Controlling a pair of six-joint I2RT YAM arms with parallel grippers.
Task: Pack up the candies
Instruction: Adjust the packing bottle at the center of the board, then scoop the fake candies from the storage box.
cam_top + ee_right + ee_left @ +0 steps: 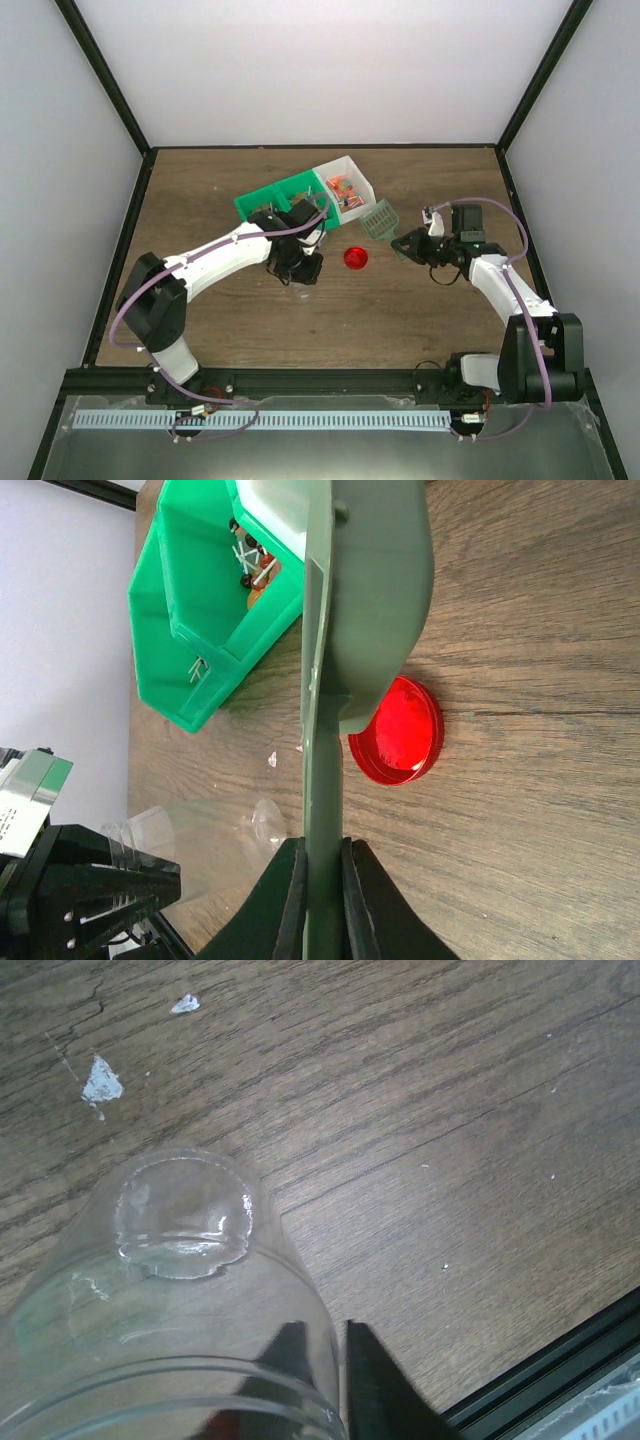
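Candies (343, 188): small mixed pile, orange/red/dark, sitting in the white bin (350, 178) at the back of the desk (420, 320). None on the desk, none in the jar. In the right wrist view they are hidden; the candies seen there lie in the green bin.

White bin touches the right end of the green bin (275, 198), both angled. The green bin's contents are not readable from above.

Scoop (380, 220): green, slotted, just in front of the white bin's near corner and held off the desk. Right tool (322, 880) is clamped on the scoop handle, with the jaws narrow and the flat handle pinched between them. The scoop bowl points toward the bins.

Red lid (355, 258): round, flat on the desk, between the two tools and apart from both. In the right wrist view it sits just under the scoop bowl's edge.

Jar (180, 1290): clear, empty, no lid, upright with its base pointing away from the left wrist camera. Can't tell if it rests on the desk. Left tool (300, 268) is closed down on the jar's rim end. One finger (375, 1385) is outside the wall and the other shows dark through the glass.

A few white flecks (100, 1082) lie on the wood beyond the jar.
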